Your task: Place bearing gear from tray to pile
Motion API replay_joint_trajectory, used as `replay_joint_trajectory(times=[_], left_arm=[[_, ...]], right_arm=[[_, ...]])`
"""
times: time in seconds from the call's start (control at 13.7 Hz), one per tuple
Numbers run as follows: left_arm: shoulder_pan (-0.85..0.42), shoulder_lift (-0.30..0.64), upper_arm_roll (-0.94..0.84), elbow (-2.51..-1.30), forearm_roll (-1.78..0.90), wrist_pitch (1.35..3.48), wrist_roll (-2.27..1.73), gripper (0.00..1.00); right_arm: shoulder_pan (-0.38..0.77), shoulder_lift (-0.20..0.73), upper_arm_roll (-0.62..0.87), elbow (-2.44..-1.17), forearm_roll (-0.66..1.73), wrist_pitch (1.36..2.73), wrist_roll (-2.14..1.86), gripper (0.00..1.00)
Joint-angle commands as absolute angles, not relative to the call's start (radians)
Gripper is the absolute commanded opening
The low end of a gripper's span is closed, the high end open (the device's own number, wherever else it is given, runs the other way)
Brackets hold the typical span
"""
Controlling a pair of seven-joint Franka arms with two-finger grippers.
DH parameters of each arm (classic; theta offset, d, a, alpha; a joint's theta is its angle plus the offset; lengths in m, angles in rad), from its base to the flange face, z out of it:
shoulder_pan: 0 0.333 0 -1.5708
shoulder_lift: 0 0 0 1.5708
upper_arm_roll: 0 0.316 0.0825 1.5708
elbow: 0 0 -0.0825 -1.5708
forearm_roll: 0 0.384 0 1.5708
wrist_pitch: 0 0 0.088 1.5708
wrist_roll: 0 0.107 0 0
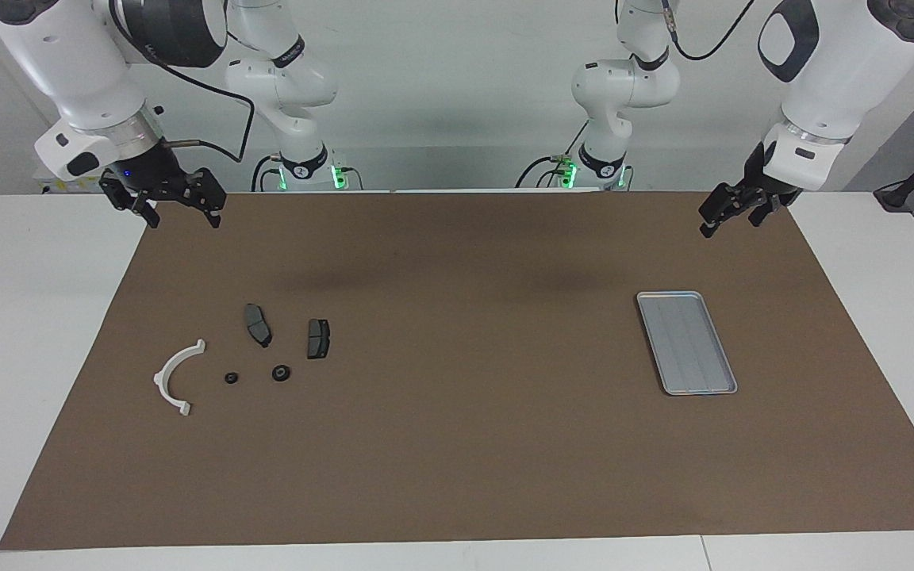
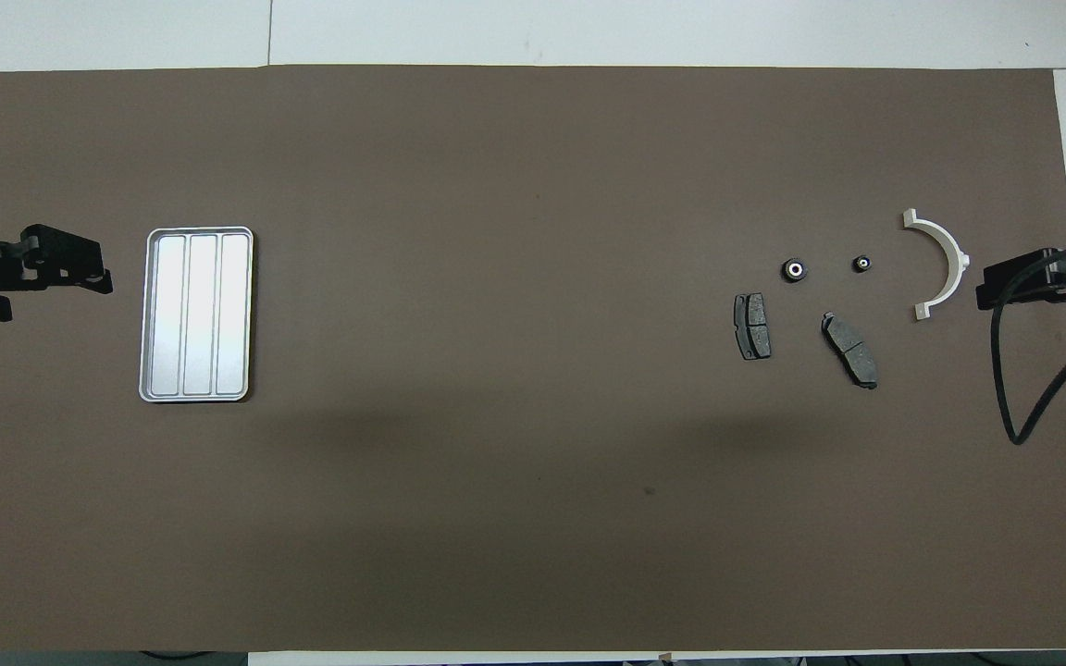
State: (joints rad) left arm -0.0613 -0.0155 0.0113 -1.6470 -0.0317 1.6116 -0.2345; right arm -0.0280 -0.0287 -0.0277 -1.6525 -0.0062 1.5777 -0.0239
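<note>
Even bright light, soft arm shadows on mat (image 1: 457,444), sharp pics

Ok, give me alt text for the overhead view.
An empty metal tray lies toward the left arm's end of a brown mat; two brake pads, two small round bearings and a white arc lie toward the right arm's end.

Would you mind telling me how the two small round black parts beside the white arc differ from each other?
The larger round part is wider than the smaller round part, and its pale centre is bigger. The smaller one lies closer to the white arc; the larger lies closer to the brake pad. Both are black rings lying flat on the brown mat, none on the tray.
</note>
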Motion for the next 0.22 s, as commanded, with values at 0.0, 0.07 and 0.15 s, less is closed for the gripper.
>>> replay_joint_trajectory(times=[0.0, 0.07, 0.15], left_arm=[[-0.061, -0.044, 0.014, -1.678, -0.043, 1.621, -0.227, 1.00], [-0.061, -0.044, 0.014, -1.678, -0.043, 1.621, -0.227, 1.00], [-0.063, -0.044, 0.014, -1.678, -0.043, 1.623, -0.227, 1.00]], right_arm=[[-0.038, -0.051, -0.021, -1.678, -0.006, 1.577, -0.006, 1.00], [-0.038, -0.051, -0.021, -1.678, -0.006, 1.577, -0.006, 1.00], [-0.038, -0.051, -0.021, -1.678, -0.006, 1.574, -0.006, 1.00]])
